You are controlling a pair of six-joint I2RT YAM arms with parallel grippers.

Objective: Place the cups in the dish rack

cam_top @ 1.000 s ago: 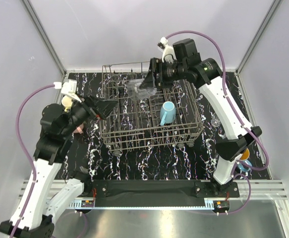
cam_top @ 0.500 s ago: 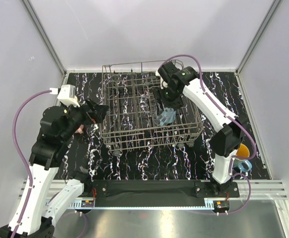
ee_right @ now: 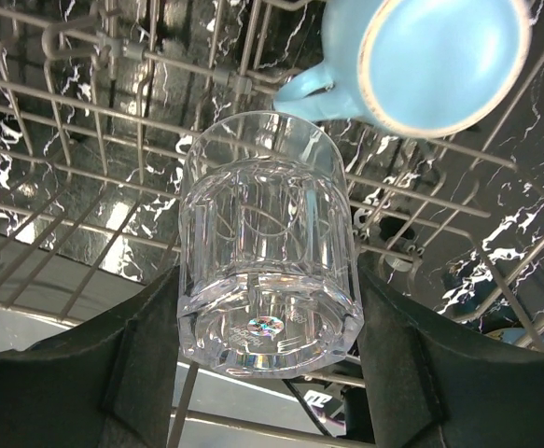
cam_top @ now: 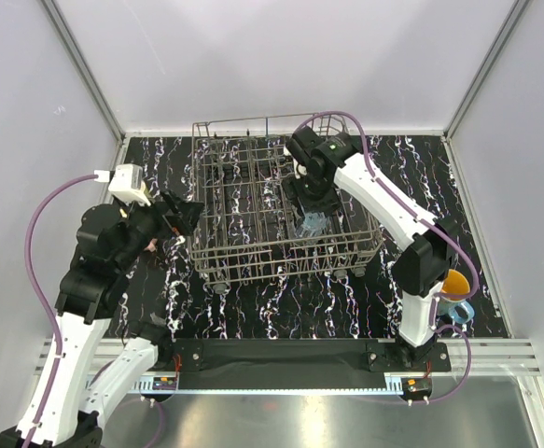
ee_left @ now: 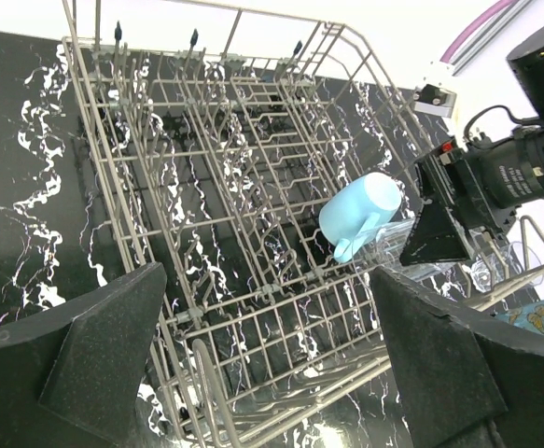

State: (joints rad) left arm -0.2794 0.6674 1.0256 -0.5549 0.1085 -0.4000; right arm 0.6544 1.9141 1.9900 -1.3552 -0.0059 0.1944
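The dark grey wire dish rack (cam_top: 244,266) stands mid-table. My right gripper (cam_top: 311,198) reaches down into its right part, shut on a clear glass (ee_right: 267,243) held by its thick base between both fingers (ee_right: 141,359). A light blue mug (ee_right: 439,61) stands upside down in the rack just beyond the glass; it also shows in the left wrist view (ee_left: 365,210). My left gripper (cam_top: 186,217) is open and empty at the rack's left side, its fingers (ee_left: 104,355) wide apart. A teal-blue mug with orange inside (cam_top: 455,285) sits at the right.
A second clear glass (ee_left: 497,271) stands on the black marbled table right of the rack. A trace of pink (cam_top: 150,245) shows under the left arm. The rack's upright tines (ee_right: 66,168) surround the held glass. White walls enclose the table.
My right gripper has come forward from the rack's back edge and gone down into the right part with the glass, covering the light blue mug from above. The left arm has barely moved.
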